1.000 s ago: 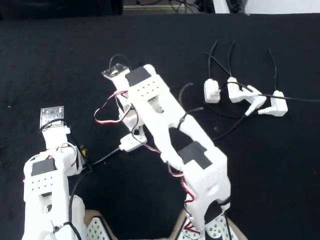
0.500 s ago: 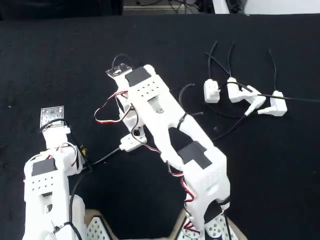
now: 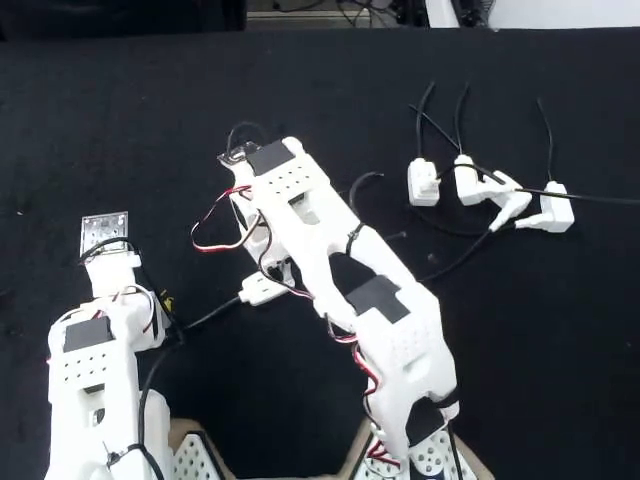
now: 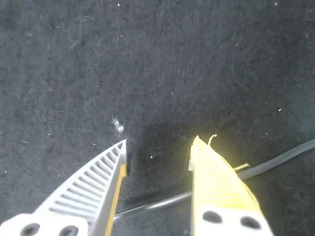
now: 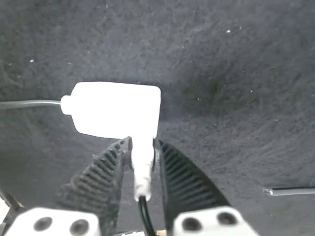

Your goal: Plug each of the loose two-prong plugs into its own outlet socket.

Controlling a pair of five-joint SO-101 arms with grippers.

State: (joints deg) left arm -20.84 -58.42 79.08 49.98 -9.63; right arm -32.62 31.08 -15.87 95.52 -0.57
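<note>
White plastic, slim and flat, the two-prong plug is clamped between the ribbed black fingers of the right gripper, which are closed onto it. The plug's long axis runs in line with the fingers. Directly ahead of the fingertips, touching the plug's front end, lies the white rectangular outlet socket. The socket's long axis lies crosswise to the plug. It sits near the middle of the black cloth tabletop, slightly toward the left edge. Whether the prongs are fully seated cannot be told.

Judgement: the coming move is letting go of the plug.

The right arm is the nearer. The left gripper hangs half open and empty toward the near left corner, above a thin black cable.

Count:
- one plug, held
- one socket, at the plug
- four more white connector bodies, grouped toward the right edge in the far half
</note>
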